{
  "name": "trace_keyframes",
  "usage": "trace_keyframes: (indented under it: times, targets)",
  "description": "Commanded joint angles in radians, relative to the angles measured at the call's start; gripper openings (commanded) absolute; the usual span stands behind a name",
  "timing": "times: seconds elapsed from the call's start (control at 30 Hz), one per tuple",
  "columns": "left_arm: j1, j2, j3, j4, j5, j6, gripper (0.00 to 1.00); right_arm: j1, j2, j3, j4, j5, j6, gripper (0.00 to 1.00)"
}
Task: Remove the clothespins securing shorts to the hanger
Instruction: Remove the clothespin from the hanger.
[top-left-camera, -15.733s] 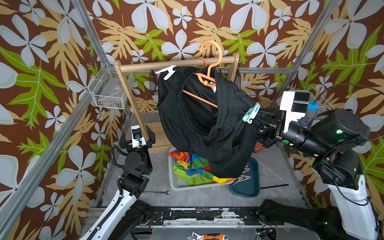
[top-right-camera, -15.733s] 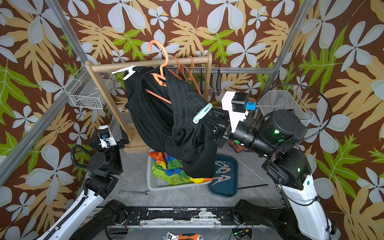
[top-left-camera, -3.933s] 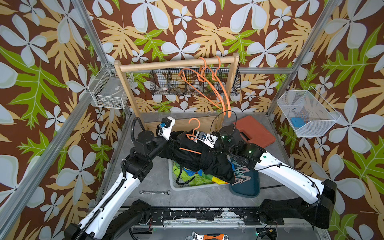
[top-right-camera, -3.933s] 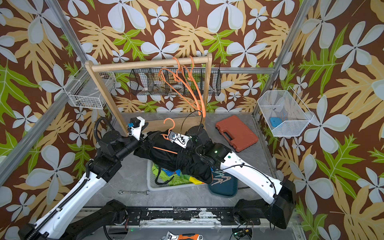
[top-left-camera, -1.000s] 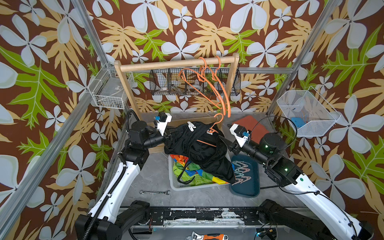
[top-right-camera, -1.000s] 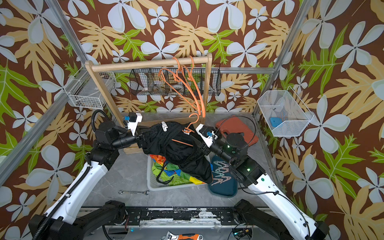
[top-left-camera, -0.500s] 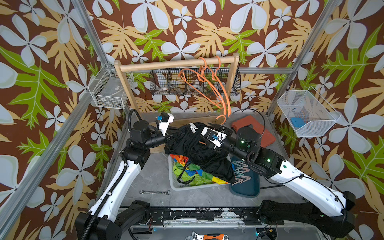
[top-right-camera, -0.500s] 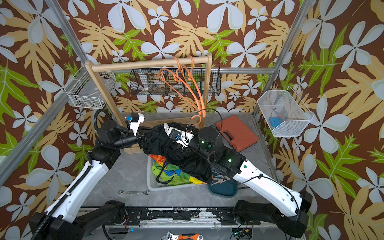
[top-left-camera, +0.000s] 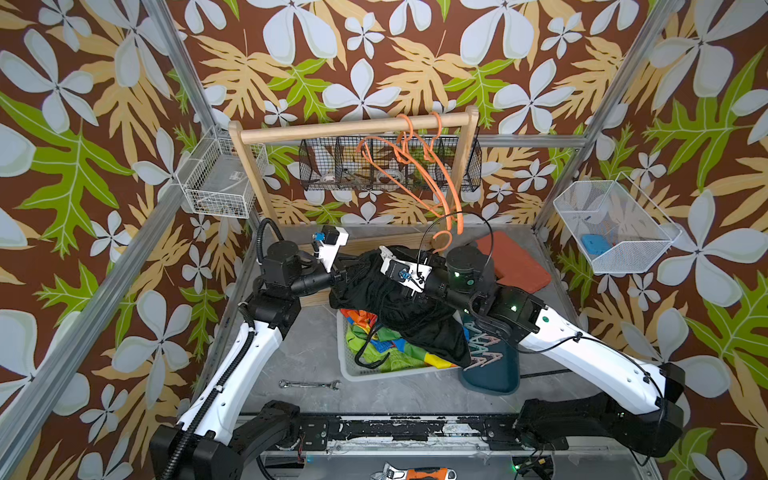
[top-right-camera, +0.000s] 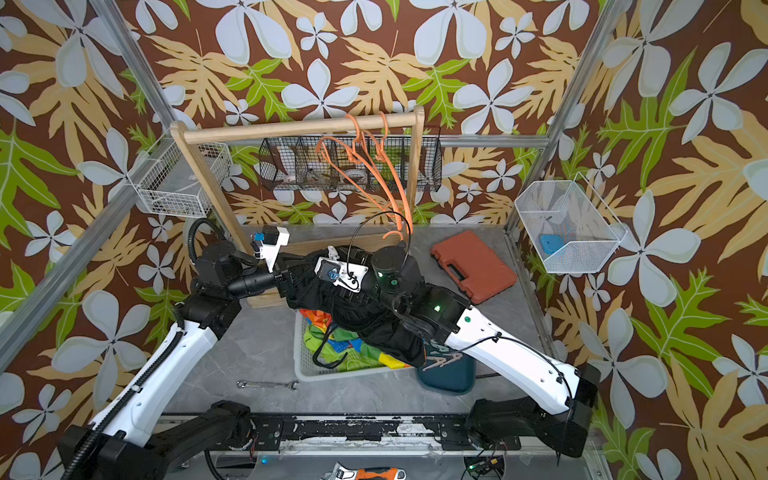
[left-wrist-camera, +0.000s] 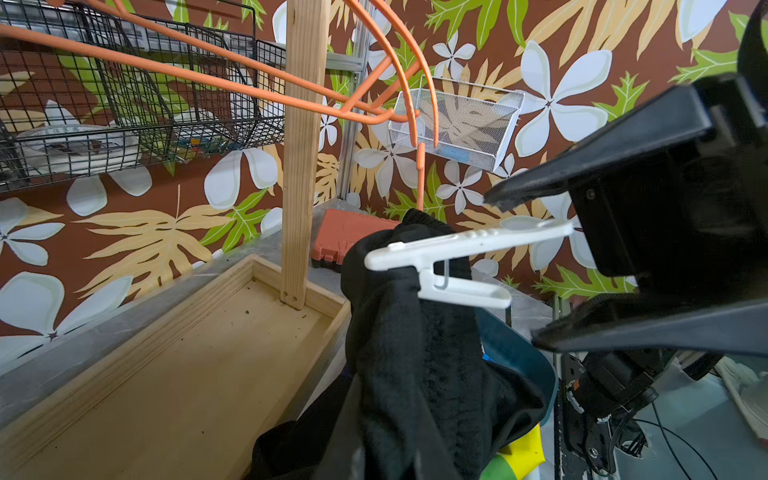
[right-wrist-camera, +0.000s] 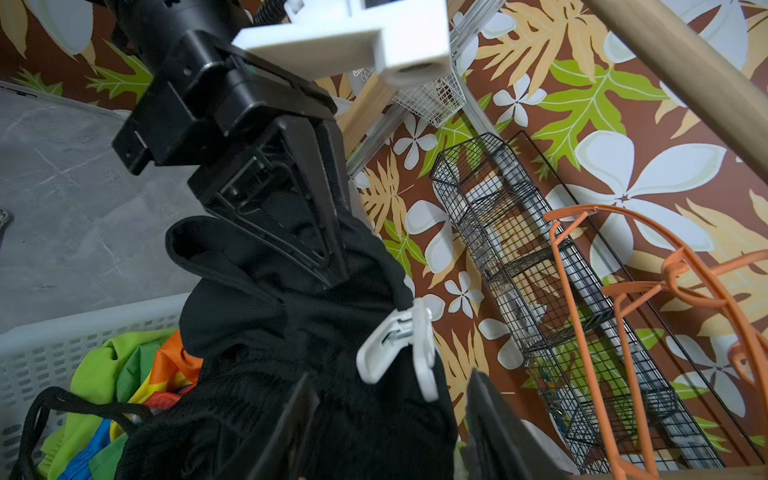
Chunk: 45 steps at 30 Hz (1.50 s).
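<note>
Straddling pin (left-wrist-camera: 457, 246) tail with right gripper (left-wrist-camera: 511, 268), jaws spread, no squeeze yet; pinching black shorts (left-wrist-camera: 407, 353) shut in left gripper (right-wrist-camera: 332, 270) just beside the clip point, over basket (right-wrist-camera: 62, 340). Likely to skid off one prong if closed off-centre, twisting pin rather than opening it. Could drag cloth from left pinch if pulled before release.

Lab robot cell: aluminium frame (top-left-camera: 532, 141), floral backdrop panels (top-left-camera: 374, 62).

Right fingers (right-wrist-camera: 286, 432) blurred, cut off at frame edge; hanger (left-wrist-camera: 420, 178) mostly buried under black shorts (left-wrist-camera: 415, 353).
</note>
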<state>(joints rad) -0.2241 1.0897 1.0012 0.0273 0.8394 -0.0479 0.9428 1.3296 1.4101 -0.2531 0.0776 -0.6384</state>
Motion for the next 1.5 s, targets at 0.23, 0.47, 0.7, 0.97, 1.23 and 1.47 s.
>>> trace_keyframes:
  times: [0.23,0.47,0.7,0.97,1.23,1.47]
  targets:
    - [-0.010,0.004,0.004,0.029,0.009,0.003,0.00,0.004,0.034,0.008,0.086,0.054,-0.060,0.55]
    - [-0.012,0.007,0.004,0.027,0.005,0.005,0.00,0.004,0.042,0.009,0.117,0.077,-0.082,0.52]
    - [-0.011,0.009,0.006,0.025,0.006,0.006,0.00,0.004,0.041,0.013,0.114,0.077,-0.086,0.41]
    - [-0.012,0.009,0.005,0.024,0.006,0.008,0.00,0.004,0.039,0.007,0.112,0.077,-0.083,0.20]
    - [-0.011,0.009,0.004,0.024,0.001,0.009,0.00,0.004,0.037,0.003,0.114,0.080,-0.078,0.09]
    - [-0.012,0.012,0.005,0.017,-0.015,0.016,0.00,0.004,0.021,0.003,0.117,0.076,-0.067,0.08]
